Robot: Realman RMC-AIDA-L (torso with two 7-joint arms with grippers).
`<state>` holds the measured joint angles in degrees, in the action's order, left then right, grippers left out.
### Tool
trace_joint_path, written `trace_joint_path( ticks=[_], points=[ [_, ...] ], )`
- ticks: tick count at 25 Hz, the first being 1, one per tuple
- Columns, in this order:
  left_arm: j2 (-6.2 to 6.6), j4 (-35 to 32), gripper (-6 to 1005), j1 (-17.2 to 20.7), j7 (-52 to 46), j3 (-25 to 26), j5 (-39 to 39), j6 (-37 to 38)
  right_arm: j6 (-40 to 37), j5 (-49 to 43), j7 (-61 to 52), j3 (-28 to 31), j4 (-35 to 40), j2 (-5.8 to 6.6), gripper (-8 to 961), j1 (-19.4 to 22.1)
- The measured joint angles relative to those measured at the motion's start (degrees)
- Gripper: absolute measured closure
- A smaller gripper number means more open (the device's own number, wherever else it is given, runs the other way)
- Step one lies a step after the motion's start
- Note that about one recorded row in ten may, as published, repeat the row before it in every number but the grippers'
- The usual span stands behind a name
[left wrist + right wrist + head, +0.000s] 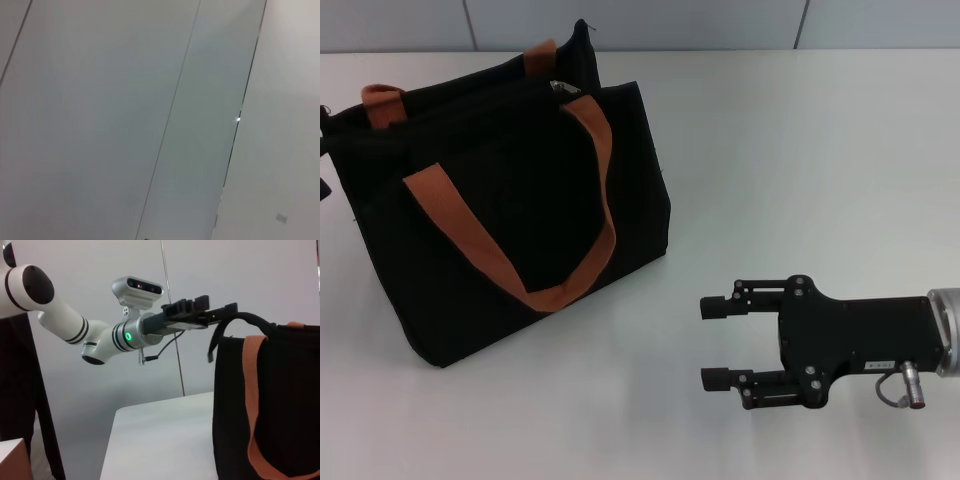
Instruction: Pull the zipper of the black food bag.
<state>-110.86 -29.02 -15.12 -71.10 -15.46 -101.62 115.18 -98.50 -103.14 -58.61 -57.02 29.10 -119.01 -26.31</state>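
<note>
Black food bag (510, 210) upright on table (800, 150) at left, right gripper (718, 343) near its right, left gripper (220, 315) at bag's far-left end.

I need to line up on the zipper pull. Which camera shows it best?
The head view: the zipper glints silver on the rim of the black food bag, between the strap ends. The right wrist view shows the bag's end, no pull. The left wrist view shows just wall panels.

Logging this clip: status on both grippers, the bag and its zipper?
Right gripper open, above table, clear of black food bag. Left gripper at the bag's far end loop. Zipper untouched; nothing blocking.
</note>
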Motion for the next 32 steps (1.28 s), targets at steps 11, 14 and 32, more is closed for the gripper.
trace_joint_path(
  ticks=[11,14,32],
  points=[
    [0.46,-0.16,185,1.21,0.41,5.11,1.01,-0.36,0.35,0.44,0.78,0.33,-0.37,-0.2,258,-0.15],
    [0.51,-0.18,185,0.91,0.7,4.18,0.95,-0.06,0.36,0.5,0.91,0.34,-0.37,-0.28,257,-0.22],
    [-2.37,-0.82,185,3.38,16.88,-23.68,1.01,0.36,1.3,2.0,4.6,0.25,-3.81,-0.25,258,-1.52]
  ],
)
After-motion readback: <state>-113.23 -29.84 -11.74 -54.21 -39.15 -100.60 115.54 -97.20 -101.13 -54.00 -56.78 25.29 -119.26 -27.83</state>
